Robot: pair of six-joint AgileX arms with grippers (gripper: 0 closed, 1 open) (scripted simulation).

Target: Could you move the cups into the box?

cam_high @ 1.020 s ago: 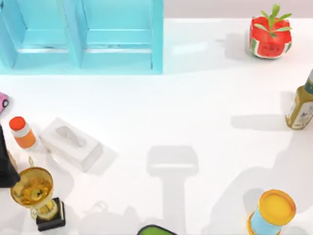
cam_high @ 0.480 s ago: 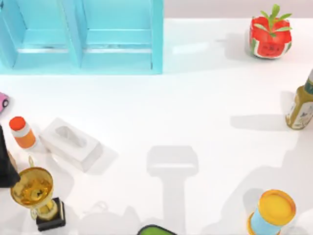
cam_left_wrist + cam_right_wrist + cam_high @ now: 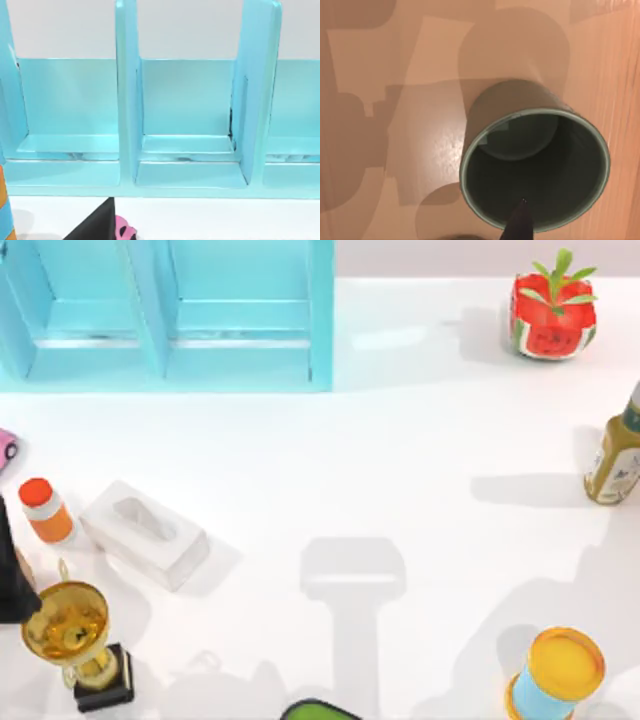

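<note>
Right tool [image 3: 520,222] hangs just over a dark cup [image 3: 535,160] on a wood-toned surface, one finger tip inside the rim, opening cannot be told; best to straddle the wall squarely before closing, then carry toward the blue box [image 3: 165,315].
</note>
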